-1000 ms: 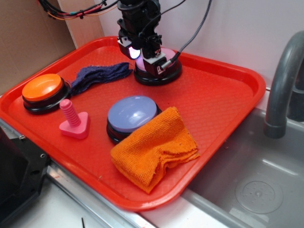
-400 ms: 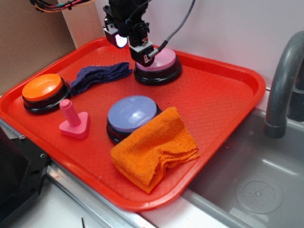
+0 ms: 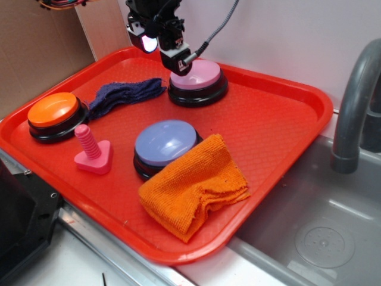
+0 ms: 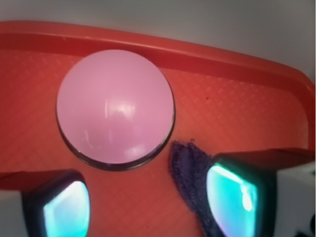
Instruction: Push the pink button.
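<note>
Spread apart and empty, the black gripper (image 3: 156, 40) hovers above the far-left edge of the glossy pale pink dome button (image 3: 198, 75) on the red plastic tray (image 3: 280, 128).

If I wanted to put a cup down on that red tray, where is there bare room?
The widest bare patch on the red tray lies right of the pink button, above the orange cloth, toward the faucet. A smaller strip runs along the front edge below the pink peg. The left half is crowded: orange button, blue rag, lavender button.
</note>
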You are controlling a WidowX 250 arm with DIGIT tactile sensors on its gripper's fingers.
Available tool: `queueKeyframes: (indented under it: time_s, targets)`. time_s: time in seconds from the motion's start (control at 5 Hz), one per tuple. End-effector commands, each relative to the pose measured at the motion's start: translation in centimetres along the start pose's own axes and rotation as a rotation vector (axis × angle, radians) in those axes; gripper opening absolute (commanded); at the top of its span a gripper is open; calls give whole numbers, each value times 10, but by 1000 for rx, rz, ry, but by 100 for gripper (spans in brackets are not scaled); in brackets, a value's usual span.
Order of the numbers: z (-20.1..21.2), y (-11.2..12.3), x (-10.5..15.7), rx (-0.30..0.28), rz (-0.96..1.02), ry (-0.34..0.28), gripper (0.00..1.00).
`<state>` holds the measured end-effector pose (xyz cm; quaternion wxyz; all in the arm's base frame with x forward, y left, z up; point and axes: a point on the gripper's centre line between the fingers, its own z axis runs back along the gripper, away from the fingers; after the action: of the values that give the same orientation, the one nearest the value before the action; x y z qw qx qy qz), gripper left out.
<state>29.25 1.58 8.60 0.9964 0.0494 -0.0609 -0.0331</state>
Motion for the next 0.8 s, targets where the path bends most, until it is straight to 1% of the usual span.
queueKeyframes:
  time_s: [0.0,0.4,0.6]
  targets:
    - [33,7,12,-3,23,-89,100]
    - [45,8,10,-9,27,-99,100]
    - [52,6,6,3,24,-99,100]
